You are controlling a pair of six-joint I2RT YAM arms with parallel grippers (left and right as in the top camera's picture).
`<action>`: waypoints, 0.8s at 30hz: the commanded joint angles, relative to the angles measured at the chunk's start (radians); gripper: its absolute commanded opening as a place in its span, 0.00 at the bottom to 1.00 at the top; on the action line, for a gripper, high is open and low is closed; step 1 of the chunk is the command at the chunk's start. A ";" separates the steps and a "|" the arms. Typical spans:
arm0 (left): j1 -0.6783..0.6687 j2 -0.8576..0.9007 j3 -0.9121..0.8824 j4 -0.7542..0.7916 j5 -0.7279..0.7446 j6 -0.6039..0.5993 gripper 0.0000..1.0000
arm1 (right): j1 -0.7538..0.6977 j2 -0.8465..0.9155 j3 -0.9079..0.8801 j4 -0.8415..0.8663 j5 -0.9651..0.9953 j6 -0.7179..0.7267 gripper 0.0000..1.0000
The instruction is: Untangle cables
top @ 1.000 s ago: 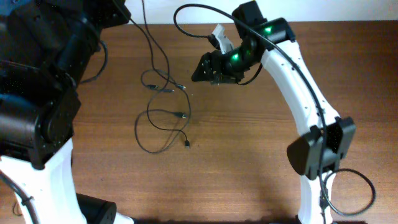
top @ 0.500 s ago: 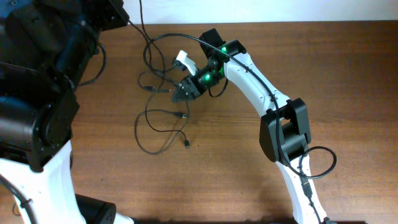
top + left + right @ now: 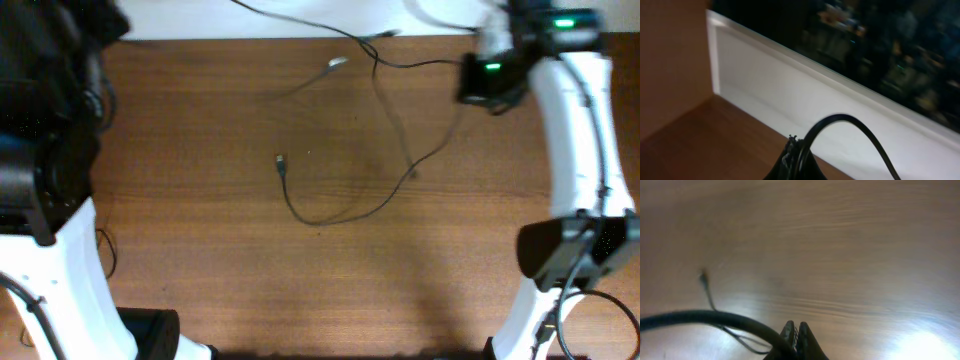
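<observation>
Several thin black cables (image 3: 322, 221) lie spread over the brown wooden table (image 3: 200, 280), their long run heading right and up toward the nearer right tool (image 3: 795, 330). That tool and the left tool (image 3: 793, 152) both look pressed together.

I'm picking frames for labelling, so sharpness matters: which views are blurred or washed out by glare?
Overhead: the table is sharp, but the right gripper and the cables near the far edge smear with motion. Right wrist: whole frame motion-blurred, glare on the wood at lower right. Left wrist: soft throughout, dark background.
</observation>
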 commanded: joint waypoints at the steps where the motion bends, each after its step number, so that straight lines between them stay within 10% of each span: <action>1: 0.077 -0.003 0.008 0.013 -0.036 0.016 0.00 | -0.143 0.013 -0.003 -0.054 0.060 0.026 0.04; 24: 0.339 0.008 -0.093 0.248 0.063 0.058 0.00 | -0.403 0.022 -0.138 -0.062 0.106 0.037 0.04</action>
